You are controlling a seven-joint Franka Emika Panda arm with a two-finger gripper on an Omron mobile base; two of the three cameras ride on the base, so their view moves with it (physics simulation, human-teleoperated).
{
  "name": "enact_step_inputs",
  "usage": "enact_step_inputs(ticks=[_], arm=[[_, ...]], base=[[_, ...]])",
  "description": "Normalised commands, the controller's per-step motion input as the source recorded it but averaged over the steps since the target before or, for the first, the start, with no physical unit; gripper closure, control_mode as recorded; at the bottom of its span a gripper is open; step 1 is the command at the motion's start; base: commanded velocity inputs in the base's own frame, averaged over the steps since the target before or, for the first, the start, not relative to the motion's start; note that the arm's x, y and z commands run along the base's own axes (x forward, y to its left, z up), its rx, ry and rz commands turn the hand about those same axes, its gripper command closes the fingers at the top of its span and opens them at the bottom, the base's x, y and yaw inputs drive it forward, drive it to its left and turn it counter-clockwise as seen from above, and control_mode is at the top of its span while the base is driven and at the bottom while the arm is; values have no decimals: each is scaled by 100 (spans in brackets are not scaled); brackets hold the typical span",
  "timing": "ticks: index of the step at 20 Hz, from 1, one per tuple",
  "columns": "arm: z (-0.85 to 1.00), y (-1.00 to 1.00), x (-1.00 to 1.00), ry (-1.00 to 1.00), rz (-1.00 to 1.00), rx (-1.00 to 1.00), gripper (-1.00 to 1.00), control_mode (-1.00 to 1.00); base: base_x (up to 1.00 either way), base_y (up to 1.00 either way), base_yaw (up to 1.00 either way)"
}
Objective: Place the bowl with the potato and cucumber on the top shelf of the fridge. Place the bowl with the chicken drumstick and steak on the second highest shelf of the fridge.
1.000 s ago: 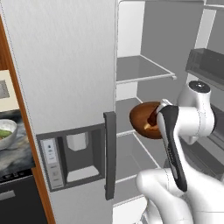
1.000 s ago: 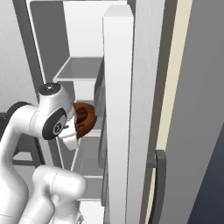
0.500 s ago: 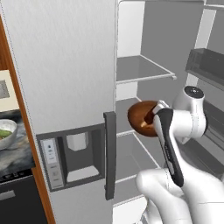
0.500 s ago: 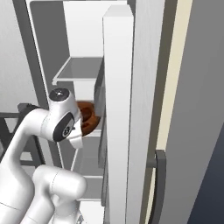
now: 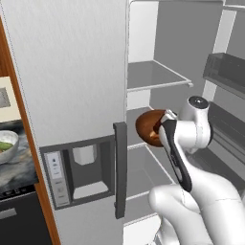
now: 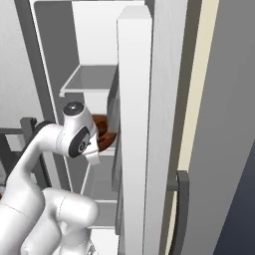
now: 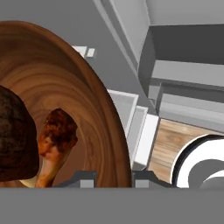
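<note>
My gripper [image 7: 114,177] is shut on the rim of the brown wooden bowl [image 5: 149,127], which I hold tilted inside the open fridge. In the hand view the bowl [image 7: 74,83] carries the golden-tan chicken drumstick [image 7: 54,135] and the dark steak [image 7: 15,140]. The bowl [image 6: 103,132] hangs below a pale grey shelf with a white front rail [image 5: 158,76] and just above the shelf under it [image 5: 133,127]. I cannot tell which of these is the second highest. The speckled bowl [image 5: 6,147] with the green cucumber [image 5: 4,144] sits on the counter at far left. The potato is hidden.
The closed fridge door with its dispenser [image 5: 81,167] and dark handle [image 5: 119,167] stands left of the opening. Dark door bins [image 5: 225,72] line the open door on the right. Another shelf [image 5: 143,167] lies lower. In the right base view the open door's edge [image 6: 134,124] is close to the bowl.
The arm has carried the brown bowl a little further into the fridge, leftward in the left base view. My grip on the rim is unchanged.
</note>
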Motion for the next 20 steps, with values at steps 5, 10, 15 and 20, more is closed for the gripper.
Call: enact_step_inputs(ticks=[5, 10, 15, 20], arm=[[-25, 0, 28, 0, 0, 0, 100, -100], [-9, 0, 37, 0, 0, 0, 100, -100], [-20, 0, 32, 0, 0, 0, 100, -100], [-18, 0, 37, 0, 0, 0, 100, -100]], base=[[0, 0, 0], [0, 0, 0], [0, 0, 0], [0, 0, 0]])
